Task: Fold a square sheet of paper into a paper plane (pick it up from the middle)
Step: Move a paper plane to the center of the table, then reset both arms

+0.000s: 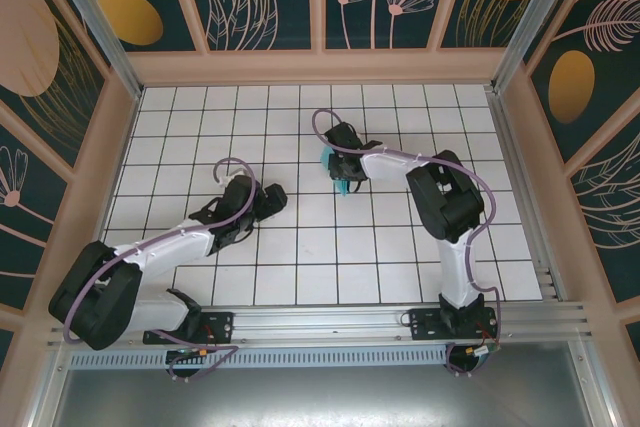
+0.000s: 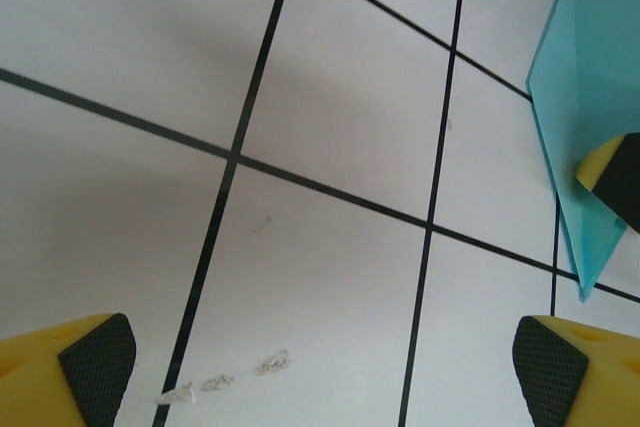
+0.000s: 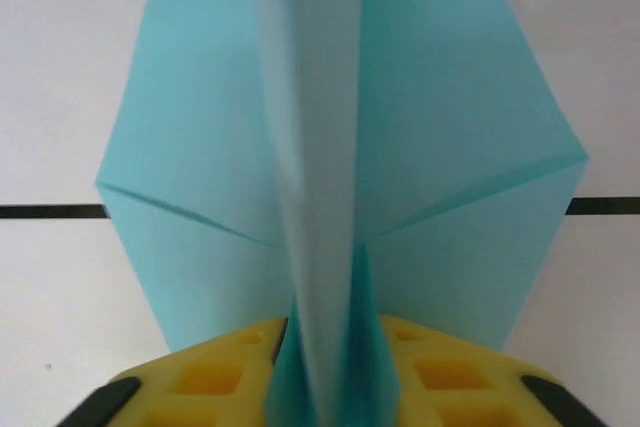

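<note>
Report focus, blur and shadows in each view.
Right wrist: the raised centre fold of the paper plane is blurred close to the lens, while the wing creases are crisper. Left wrist: grid lines are sharp, with a soft grey shadow across the left of the table. Top external: even light, no glare, everything sharp.

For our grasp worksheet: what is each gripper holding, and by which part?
Left gripper: open, holding nothing. Right gripper: the plane's raised centre fold stands between its fingers; whether they pinch it cannot be told.
</note>
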Available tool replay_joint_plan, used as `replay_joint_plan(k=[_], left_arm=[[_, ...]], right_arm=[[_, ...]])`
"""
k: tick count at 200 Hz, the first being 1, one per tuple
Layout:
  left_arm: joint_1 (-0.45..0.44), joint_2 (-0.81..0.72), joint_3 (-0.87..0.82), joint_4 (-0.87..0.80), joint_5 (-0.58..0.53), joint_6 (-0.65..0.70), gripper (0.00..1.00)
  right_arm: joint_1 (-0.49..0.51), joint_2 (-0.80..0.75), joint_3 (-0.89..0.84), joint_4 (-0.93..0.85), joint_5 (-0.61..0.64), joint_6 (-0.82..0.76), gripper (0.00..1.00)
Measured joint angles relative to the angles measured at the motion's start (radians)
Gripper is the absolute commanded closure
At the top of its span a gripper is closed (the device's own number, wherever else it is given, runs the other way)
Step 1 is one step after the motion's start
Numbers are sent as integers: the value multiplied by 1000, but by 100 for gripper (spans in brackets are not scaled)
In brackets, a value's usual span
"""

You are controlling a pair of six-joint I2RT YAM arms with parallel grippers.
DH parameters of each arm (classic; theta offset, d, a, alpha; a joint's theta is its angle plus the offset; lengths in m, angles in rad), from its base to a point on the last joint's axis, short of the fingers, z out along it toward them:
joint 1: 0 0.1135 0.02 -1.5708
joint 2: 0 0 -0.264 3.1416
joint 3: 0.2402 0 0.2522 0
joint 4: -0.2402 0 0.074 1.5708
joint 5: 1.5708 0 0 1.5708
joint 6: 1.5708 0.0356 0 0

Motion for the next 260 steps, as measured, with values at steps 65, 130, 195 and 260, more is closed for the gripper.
replay_joint_plan(k=[65, 130, 195, 260], left_arm=[[148, -21, 201, -72, -81, 136, 2], [326, -82, 200, -34, -248, 326, 2], [388, -183, -191, 339, -565, 556, 1], [423, -38, -350, 823, -446, 793, 1]], right_arm=[[-10, -274, -18, -3, 78, 32, 36], [-283, -753, -367, 124, 274, 27, 3], [-559, -867, -783, 383, 363, -92, 1], [-580, -832, -1100, 945, 330, -286, 1]])
